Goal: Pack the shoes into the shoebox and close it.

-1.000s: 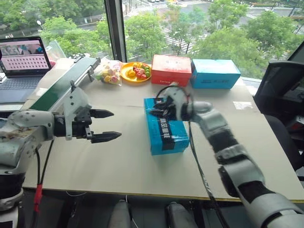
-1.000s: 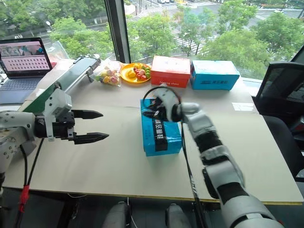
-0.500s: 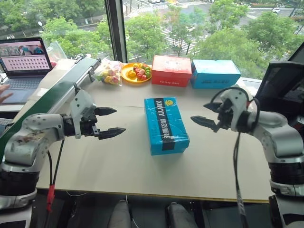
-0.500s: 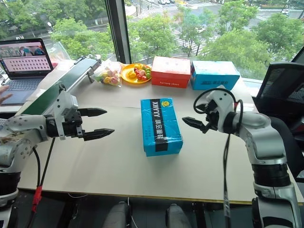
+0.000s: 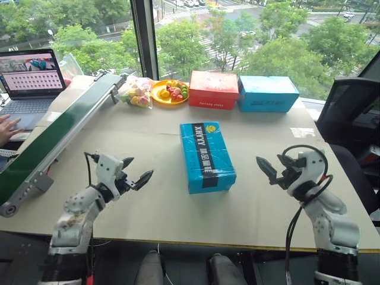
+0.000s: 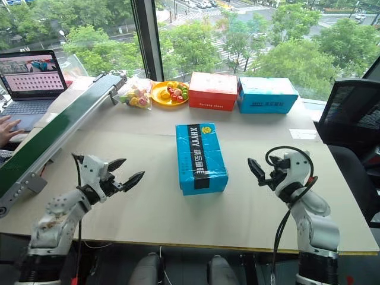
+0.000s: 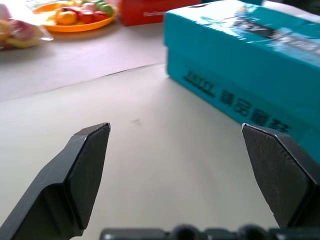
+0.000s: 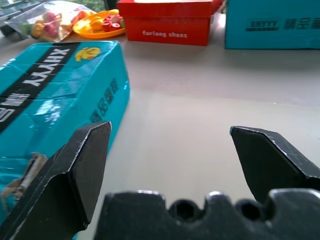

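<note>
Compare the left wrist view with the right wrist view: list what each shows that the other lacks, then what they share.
Left wrist view alone: the open left gripper, with bare table between its fingers.

Right wrist view alone: the open right gripper, the plain blue box at the back, and the red box's white lettering.

Shared: the closed shoebox, the red box, the orange fruit plate and the bag of sweets.

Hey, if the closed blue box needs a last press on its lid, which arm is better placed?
Slightly the right, as a judgement. The shoebox lies shut between both arms. The right pincer hangs open beside its long side, a bit nearer than the left pincer, also open and empty.
</note>
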Robot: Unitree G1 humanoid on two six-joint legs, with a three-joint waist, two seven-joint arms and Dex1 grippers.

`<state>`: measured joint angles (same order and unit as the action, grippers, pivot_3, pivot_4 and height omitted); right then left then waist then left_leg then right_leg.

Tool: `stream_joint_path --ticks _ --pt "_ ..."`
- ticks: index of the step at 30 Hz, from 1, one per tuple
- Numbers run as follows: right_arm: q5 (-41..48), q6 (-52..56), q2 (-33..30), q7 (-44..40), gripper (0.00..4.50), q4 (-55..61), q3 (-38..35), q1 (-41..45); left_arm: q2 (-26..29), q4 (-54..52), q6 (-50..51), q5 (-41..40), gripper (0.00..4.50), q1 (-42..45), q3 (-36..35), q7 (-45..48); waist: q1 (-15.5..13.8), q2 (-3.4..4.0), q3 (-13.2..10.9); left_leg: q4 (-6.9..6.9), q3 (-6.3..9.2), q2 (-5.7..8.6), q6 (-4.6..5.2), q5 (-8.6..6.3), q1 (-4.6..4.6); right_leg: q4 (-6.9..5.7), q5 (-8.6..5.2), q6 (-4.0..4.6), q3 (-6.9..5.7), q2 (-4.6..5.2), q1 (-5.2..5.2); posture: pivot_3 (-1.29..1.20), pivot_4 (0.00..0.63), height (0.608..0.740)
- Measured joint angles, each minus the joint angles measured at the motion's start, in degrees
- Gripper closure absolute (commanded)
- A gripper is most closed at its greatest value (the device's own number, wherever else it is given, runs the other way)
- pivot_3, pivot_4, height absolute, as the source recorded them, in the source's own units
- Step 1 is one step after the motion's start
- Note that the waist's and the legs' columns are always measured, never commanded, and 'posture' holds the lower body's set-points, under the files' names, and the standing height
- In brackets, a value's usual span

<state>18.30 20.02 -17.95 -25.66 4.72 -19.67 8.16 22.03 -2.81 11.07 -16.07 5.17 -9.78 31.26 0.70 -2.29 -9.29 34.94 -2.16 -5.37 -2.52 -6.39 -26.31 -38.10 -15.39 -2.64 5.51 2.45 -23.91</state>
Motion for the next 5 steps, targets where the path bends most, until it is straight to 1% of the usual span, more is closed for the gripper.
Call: stream_joint_path --ticks 2,3,5 --pt "-2.06 -3.86 1.15 1.45 0.02 -2.6 0.75 -1.65 -2.14 1.19 -3.21 1.31 0.0 -1.13 -0.03 -2.5 0.03 0.0 0.07 -0.02 -0.01 0.0 0.0 0.0 0.0 0.03 0.01 0.02 0.01 0.0 0.0 0.0 0.15 0.739" --pt "-3.0 -6.47 2.57 2.57 0.02 -4.7 0.99 -2.63 -3.6 2.56 -6.53 3.11 0.0 -2.31 0.15 -4.2 0.07 0.02 0.18 -0.02 -0.01 0.0 0.0 0.0 0.01 0.04 0.01 0.02 0.01 0.0 0.01 0.0 0.15 0.739" --pt "-4.27 -8.88 3.36 3.36 0.02 -7.45 1.86 -3.35 -5.45 4.65 -10.01 5.53 0.0 -4.08 1.28 -6.09 0.22 0.15 0.29 -0.05 -0.04 0.03 -0.01 0.0 0.01 0.04 0.01 0.02 0.08 0.02 -0.03 0.0 0.15 0.739"
